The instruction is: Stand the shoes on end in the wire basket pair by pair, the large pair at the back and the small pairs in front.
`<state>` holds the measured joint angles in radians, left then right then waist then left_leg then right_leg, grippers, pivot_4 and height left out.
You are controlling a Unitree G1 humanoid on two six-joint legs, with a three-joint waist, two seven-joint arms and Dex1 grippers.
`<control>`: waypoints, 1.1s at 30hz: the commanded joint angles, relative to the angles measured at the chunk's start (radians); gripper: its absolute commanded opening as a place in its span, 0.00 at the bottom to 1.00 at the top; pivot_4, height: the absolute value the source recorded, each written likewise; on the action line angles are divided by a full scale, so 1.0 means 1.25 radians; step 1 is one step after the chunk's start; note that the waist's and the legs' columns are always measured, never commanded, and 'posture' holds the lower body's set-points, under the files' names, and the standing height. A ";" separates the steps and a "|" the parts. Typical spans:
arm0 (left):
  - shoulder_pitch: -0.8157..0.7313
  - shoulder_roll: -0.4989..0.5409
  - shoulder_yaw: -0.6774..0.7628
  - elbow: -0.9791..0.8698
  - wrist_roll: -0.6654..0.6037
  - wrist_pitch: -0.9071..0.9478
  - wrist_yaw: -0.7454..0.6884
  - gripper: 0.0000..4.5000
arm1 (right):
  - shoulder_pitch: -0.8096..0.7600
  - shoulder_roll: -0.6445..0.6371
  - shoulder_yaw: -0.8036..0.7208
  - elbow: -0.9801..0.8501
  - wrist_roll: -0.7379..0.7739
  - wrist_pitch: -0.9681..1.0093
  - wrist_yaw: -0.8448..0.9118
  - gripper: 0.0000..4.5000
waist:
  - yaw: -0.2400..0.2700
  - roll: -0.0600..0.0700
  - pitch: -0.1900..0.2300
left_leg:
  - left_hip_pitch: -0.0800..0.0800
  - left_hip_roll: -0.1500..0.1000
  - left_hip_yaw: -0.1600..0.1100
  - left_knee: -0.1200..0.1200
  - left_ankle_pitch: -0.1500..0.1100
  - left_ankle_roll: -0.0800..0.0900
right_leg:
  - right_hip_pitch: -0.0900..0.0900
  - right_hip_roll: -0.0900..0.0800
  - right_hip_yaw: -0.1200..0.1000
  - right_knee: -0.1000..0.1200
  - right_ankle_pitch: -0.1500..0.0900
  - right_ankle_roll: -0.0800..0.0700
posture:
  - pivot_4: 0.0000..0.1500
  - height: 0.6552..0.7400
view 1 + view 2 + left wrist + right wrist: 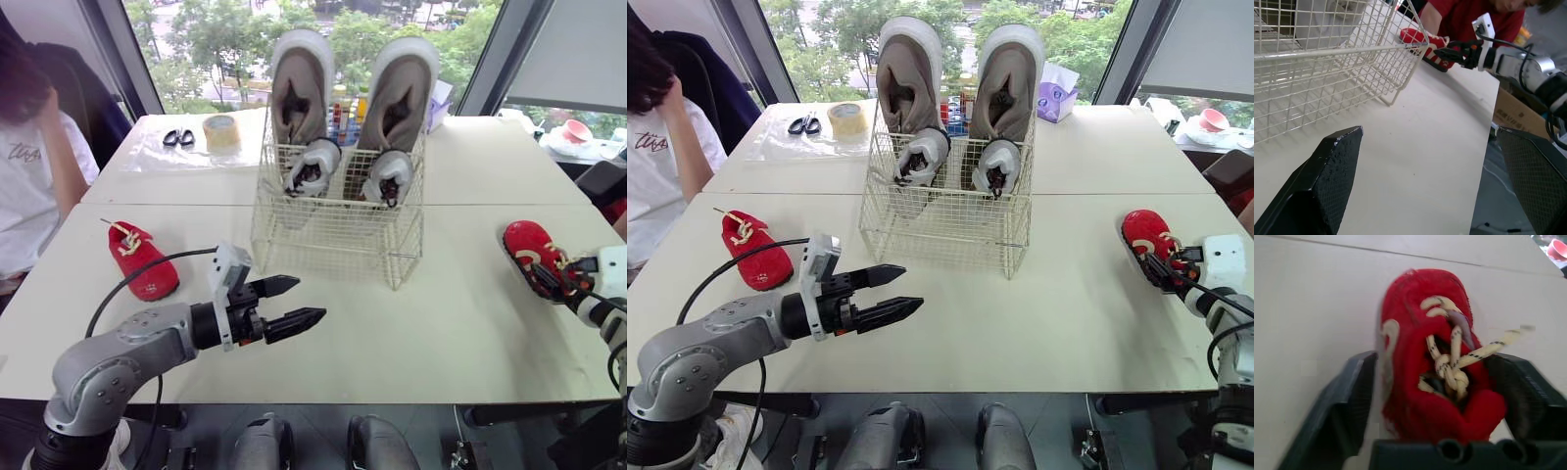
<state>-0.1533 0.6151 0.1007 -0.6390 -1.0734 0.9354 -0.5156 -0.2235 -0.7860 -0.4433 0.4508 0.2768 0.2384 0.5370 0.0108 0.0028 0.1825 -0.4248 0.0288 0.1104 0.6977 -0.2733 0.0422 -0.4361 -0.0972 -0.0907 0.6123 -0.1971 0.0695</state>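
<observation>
Straddling the red shoe (1144,233) on the counter (441,333), right side: right tool (1434,363) spread wide, not yet clamped; left tool (310,299) open, empty, before the wire basket (333,230). Best closed squarely across the midfoot, clear of laces (1452,364), then lifted.

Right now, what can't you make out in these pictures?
Large shoes: lower ends behind small shoes, head views.
Right red shoe: near end under right gripper, head views.
Things behind basket: blocked by shoes, too small.
Person: cut by left edge.
</observation>
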 commanded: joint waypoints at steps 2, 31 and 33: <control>0.006 0.052 0.049 -0.034 -0.069 0.013 -0.011 1.00 | 0.005 -0.007 0.017 0.023 -0.012 -0.030 0.034 0.26 | 0.000 0.000 0.000 | 0.000 0.000 0.000 0.000 0.000 0.000 | 0.000 0.000 0.000 0.000 0.000 0.000 | 1.00 1.00; -0.781 0.127 0.172 0.659 -0.350 0.007 -0.033 1.00 | -0.782 -0.024 0.337 -0.387 0.073 -0.161 0.339 0.03 | 0.001 -0.004 0.005 | -0.001 -0.002 0.003 -0.009 0.005 -0.009 | -0.005 0.000 0.001 0.000 0.001 0.005 | 1.00 1.00; -0.809 0.122 0.161 0.688 -0.323 0.023 -0.077 1.00 | -0.787 -0.010 0.345 -0.372 0.053 -0.194 0.352 0.03 | 0.000 -0.005 0.005 | -0.001 -0.002 0.003 -0.009 0.005 -0.009 | -0.005 0.000 0.001 0.000 0.001 0.005 | 1.00 1.00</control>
<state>-1.1224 0.7668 0.3014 0.2094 -1.5031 0.9533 -0.5648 -1.1589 -0.7995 0.0161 -0.0106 0.3590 0.0430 0.9708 0.0104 -0.0030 0.1885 -0.4259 0.0268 0.1144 0.6866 -0.2665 0.0311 -0.4426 -0.0974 -0.0892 0.6124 -0.1955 0.0763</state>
